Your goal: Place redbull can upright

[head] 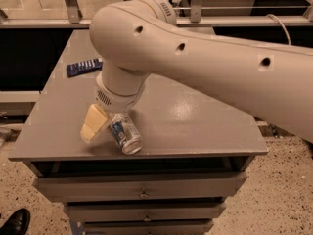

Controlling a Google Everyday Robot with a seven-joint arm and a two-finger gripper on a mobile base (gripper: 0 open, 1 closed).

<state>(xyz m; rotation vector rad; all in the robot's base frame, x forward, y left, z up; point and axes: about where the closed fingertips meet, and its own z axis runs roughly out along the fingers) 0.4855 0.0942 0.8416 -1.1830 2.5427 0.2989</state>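
The redbull can (125, 134) lies on its side near the front edge of the grey table (195, 126), left of the middle, with one silver end towards the front. My gripper (100, 126) hangs from the big cream arm (205, 67) and reaches down to the tabletop right at the can's left side. Its cream tip is close against the can. The wrist hides the can's far end.
A flat dark-blue packet (84, 66) lies at the table's far left. The table's front edge runs just below the can, with drawers (142, 187) underneath. A black shoe (14, 222) stands on the floor at the bottom left.
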